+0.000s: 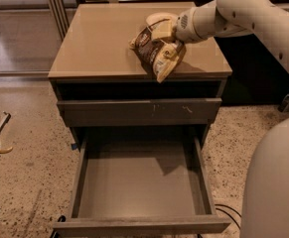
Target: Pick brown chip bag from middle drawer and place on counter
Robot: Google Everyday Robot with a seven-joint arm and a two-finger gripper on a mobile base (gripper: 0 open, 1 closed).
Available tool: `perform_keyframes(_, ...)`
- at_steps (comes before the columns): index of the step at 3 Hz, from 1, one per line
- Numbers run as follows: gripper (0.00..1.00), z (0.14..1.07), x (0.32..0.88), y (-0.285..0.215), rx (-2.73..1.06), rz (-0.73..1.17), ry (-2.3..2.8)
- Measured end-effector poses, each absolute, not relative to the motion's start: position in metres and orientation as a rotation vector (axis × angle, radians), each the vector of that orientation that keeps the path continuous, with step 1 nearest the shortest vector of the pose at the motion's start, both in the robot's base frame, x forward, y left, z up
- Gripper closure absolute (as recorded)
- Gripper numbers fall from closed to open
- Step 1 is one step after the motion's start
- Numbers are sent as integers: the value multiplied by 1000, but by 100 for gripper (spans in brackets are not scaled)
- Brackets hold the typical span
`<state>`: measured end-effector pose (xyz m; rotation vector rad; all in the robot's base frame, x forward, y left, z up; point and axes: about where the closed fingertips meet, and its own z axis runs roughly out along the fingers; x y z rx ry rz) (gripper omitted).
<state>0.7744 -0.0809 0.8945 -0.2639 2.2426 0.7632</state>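
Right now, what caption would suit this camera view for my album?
Robot pincer at the brown chip bag over the tan counter; the middle drawer below stands open and empty.

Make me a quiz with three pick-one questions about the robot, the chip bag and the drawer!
1. Where is the brown chip bag?
A. Inside the drawer
B. Up at the counter, right by the robot's hand
C. On the floor

2. What colour is the counter top?
A. Bright red
B. Blue
C. Tan-beige

3. How is the middle drawer?
A. Pulled open
B. Pushed shut
C. Taken out and lying upside down

Answers:
1. B, because the bag sits against the hand over the front right part of the counter, far above the drawer.
2. C, because the glossy top looks tan-beige above the grey cabinet.
3. A, because the drawer sticks out toward the camera and its flat grey floor shows.
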Motion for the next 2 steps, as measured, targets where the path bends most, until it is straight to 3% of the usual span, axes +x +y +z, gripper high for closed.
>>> perform_keyframes(1, 0, 894, 774, -81, -264, 763, 2243)
perform_keyframes(2, 0, 894, 774, -81, -264, 763, 2243)
